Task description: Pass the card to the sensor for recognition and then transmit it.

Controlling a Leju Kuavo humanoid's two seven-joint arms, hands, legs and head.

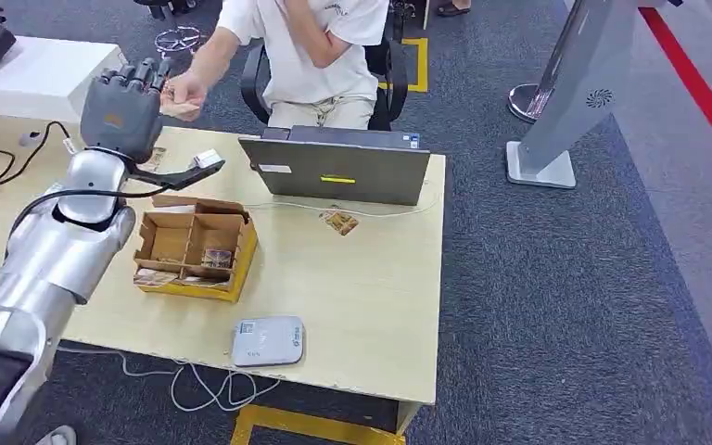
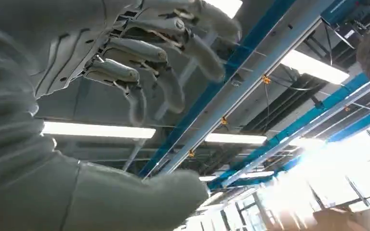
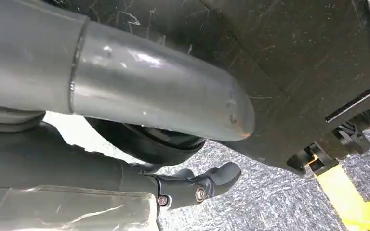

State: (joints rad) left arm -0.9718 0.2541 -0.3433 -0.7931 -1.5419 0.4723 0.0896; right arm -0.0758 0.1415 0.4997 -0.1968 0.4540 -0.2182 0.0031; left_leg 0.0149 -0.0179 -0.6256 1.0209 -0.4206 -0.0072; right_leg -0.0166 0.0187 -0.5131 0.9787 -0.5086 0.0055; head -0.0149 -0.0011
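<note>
My left hand (image 1: 120, 104) is raised above the far left of the table, fingers pointing up and spread. The left wrist view shows that hand (image 2: 139, 72) empty against the ceiling. Just right of it, a seated person's hand (image 1: 184, 91) holds a brownish card (image 1: 182, 109). The grey-white sensor (image 1: 267, 341) lies near the table's front edge. Another card (image 1: 339, 222) lies in front of the laptop (image 1: 338, 169). My right hand's thumb (image 3: 149, 91) hangs beside my body over the carpet, the fingers partly in view.
An open cardboard box (image 1: 195, 243) with several cards stands mid-table beside my left forearm. A small black-and-white device (image 1: 195, 167) juts out from my left wrist. Cables trail off the front edge (image 1: 204, 385). A grey stand (image 1: 565, 102) rises on the carpet to the right.
</note>
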